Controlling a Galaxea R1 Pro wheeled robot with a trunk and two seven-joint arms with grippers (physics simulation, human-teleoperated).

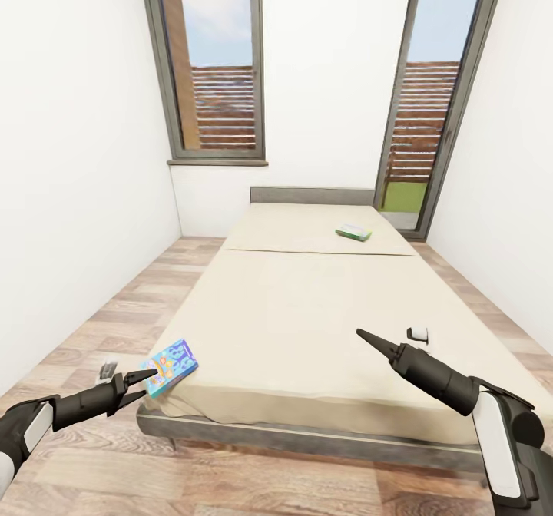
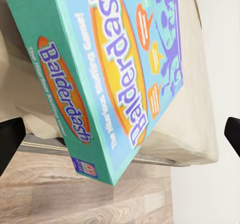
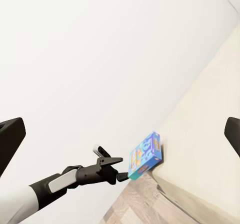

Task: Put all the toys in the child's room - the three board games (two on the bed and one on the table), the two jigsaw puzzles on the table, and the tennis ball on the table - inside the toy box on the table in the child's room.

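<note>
Bed (image 1: 307, 309) as landmark: blue Balderdash game box (image 1: 170, 365) on its near-left corner, overhanging edge. L hand (image 1: 144, 384) open, fingers either side of box corner, not clamped yet. Green-white game box (image 1: 353, 232) near headboard, far side. R hand (image 1: 361, 335) over bed's near-right part, open, empty. Tip: push L hand deeper onto box edge before squeezing, lift level.

I face the bed (image 1: 307, 309), its beige mattress running away from me to a grey headboard under two tall dark-framed windows. My left gripper (image 1: 146, 387) sits at the near left corner, fingers parted around the edge of the blue board game (image 1: 172, 365), which overhangs the mattress corner. My right gripper (image 1: 361, 334) hovers over the near right part of the mattress, fingers spread wide apart. A white-green board game (image 1: 353, 232) lies far off near the headboard.
</note>
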